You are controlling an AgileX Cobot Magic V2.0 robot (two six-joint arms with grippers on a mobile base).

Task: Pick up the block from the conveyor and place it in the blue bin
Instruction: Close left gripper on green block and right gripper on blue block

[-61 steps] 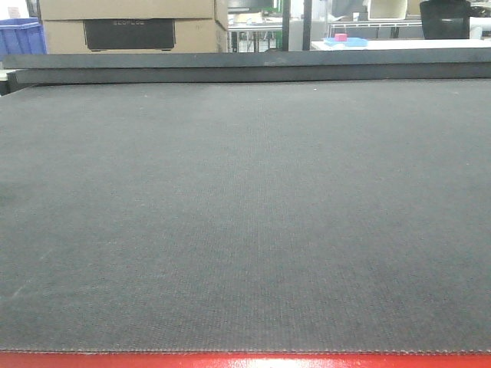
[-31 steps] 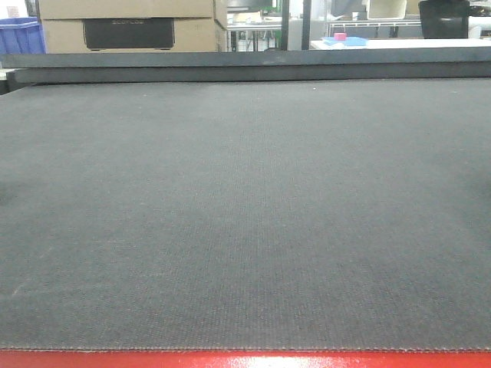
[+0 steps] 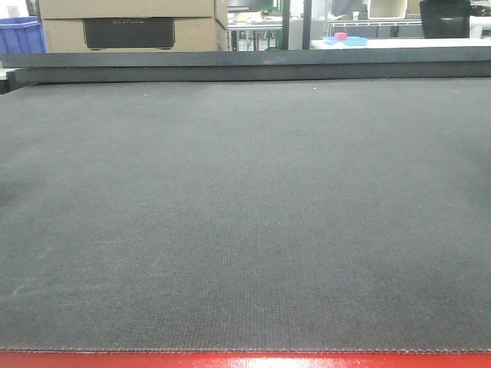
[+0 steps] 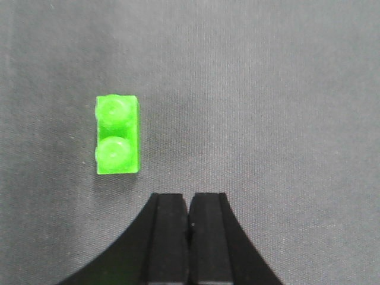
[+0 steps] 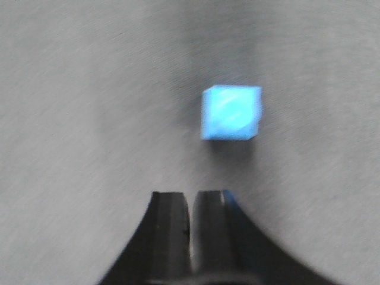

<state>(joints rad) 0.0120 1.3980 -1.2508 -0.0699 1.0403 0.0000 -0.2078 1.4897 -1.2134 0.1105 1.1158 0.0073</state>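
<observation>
Sitting ahead-left of the closed left pincer (image 4: pixel 189 202), the green block (image 4: pixel 117 135) looked light and hard, best pinched across its long sides.

Stacked cardboard boxes (image 3: pixel 61 34) occupy the upper left; the lower box has a dark rectangular panel. A dark vertical post (image 3: pixel 307 23) stands right of centre. A white table (image 3: pixel 414 44) carries a pink item (image 3: pixel 341 36). A black office chair stands at the far right.

left claw (image 4: pixel 189 205) in matte black, two flat rectangular fingers (image 4: pixel 169 237) with squared tips, outer sides sweeping outward in broad curves toward the base, right claw (image 5: pixel 191 205) of the same black build, blurred, tip corners slightly rounded
</observation>
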